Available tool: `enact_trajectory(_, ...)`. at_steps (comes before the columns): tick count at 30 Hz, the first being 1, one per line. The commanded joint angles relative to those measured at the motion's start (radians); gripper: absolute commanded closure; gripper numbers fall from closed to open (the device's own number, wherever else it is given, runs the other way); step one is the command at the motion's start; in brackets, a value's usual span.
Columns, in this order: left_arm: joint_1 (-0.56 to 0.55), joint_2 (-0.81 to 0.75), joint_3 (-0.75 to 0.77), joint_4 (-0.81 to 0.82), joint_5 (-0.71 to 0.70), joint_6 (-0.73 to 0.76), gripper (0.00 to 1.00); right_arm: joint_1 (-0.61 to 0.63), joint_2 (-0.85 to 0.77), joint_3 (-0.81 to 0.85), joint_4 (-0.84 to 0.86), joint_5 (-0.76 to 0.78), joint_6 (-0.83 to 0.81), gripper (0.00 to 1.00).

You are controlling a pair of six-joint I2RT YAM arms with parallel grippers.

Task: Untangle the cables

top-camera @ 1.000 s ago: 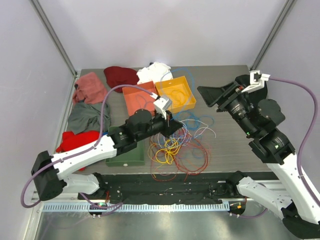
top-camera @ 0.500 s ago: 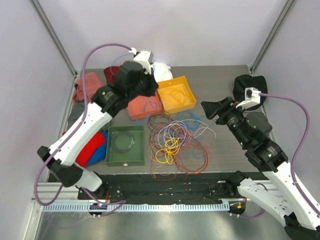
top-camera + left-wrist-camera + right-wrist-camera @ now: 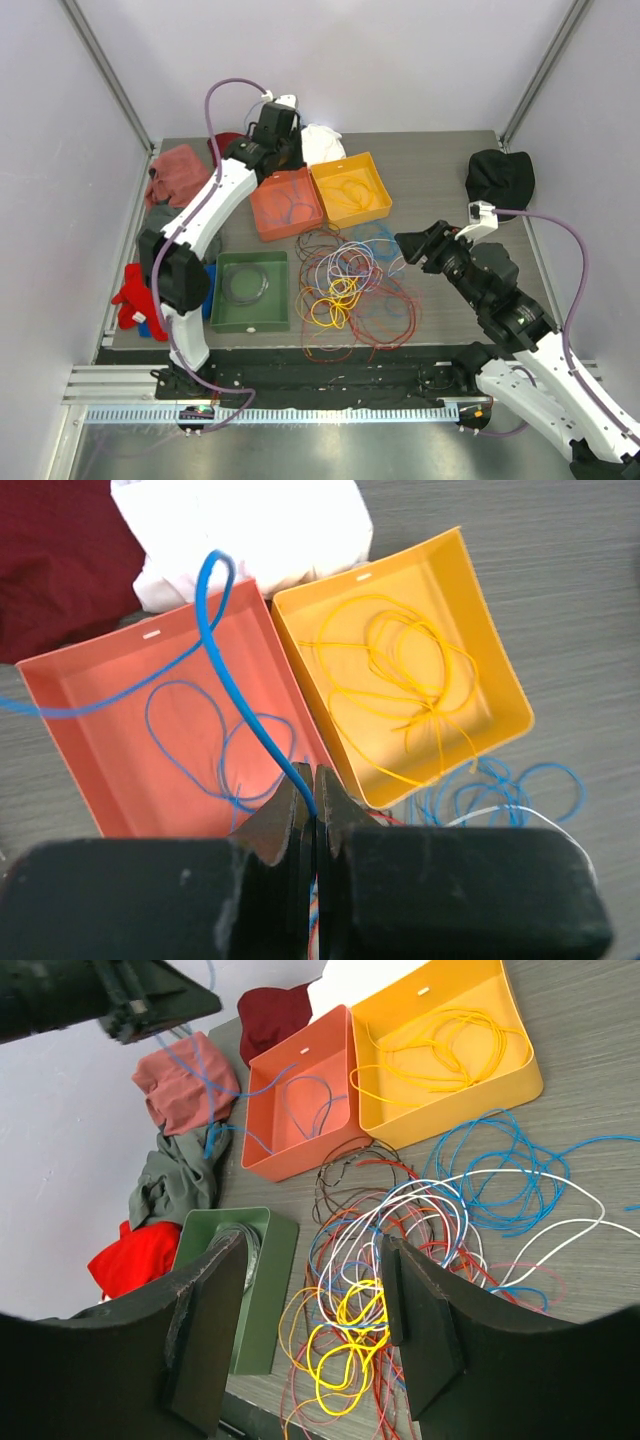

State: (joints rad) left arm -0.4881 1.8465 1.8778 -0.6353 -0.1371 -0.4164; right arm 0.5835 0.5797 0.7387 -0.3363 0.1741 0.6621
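The largest thing on the desk [image 3: 440,165] is the tangle of cables [image 3: 350,290], lying just toward 6 o'clock of centre in the top view. Its red, yellow, white, blue and orange loops are interlaced, so most of the sorting looks undone. Three trays ring it. A green tray [image 3: 228,318] at 9 o'clock holds a dark coil [image 3: 247,284], a coral tray [image 3: 90,740] sits at 11 o'clock, and a yellow tray [image 3: 445,590] at 12 o'clock holds a yellow cable [image 3: 425,718] alone. The left fingers [image 3: 290,825], pressed together, pinch a blue cable [image 3: 203,610] above the coral tray, and its lower loops lie inside that tray. The right fingers [image 3: 205,1330] stand wide apart and empty at 3 o'clock of the heap.
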Motion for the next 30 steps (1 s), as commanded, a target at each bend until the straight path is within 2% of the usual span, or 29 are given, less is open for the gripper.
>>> enact_trajectory(1, 0.023, 0.078, 0.083, 0.043, -0.013, 0.021, 1.0, 0.007, -0.034, -0.019, 0.025, 0.019, -0.004, 0.36)
enact_trajectory(8, 0.039, 0.166, 0.113, -0.007, -0.073, 0.057, 1.0, 0.007, -0.011, -0.041, 0.034, 0.016, -0.018, 0.37)
enact_trajectory(12, 0.039, 0.158, 0.055, 0.055, -0.125, 0.082, 1.0, 0.006, 0.008, -0.048, 0.043, 0.008, -0.022, 0.37)
enact_trajectory(14, 0.039, 0.137, -0.017, 0.107, -0.119, 0.082, 1.0, 0.006, 0.012, -0.051, 0.049, 0.007, -0.022, 0.37)
enact_trajectory(21, 0.036, 0.033, -0.365, 0.484, -0.105, 0.07, 1.0, 0.006, 0.003, -0.079, 0.054, 0.013, -0.018, 0.37)
enact_trajectory(24, 0.036, -0.013, -0.483, 0.578, -0.114, 0.048, 1.0, 0.007, 0.0, -0.087, 0.054, 0.016, -0.019, 0.37)
enact_trajectory(28, 0.031, -0.041, -0.523, 0.576, -0.116, 0.034, 1.0, 0.007, 0.003, -0.09, 0.059, 0.015, -0.018, 0.37)
enact_trajectory(30, 0.029, -0.049, -0.508, 0.539, -0.117, 0.037, 0.97, 0.006, 0.005, -0.09, 0.063, 0.011, -0.015, 0.38)
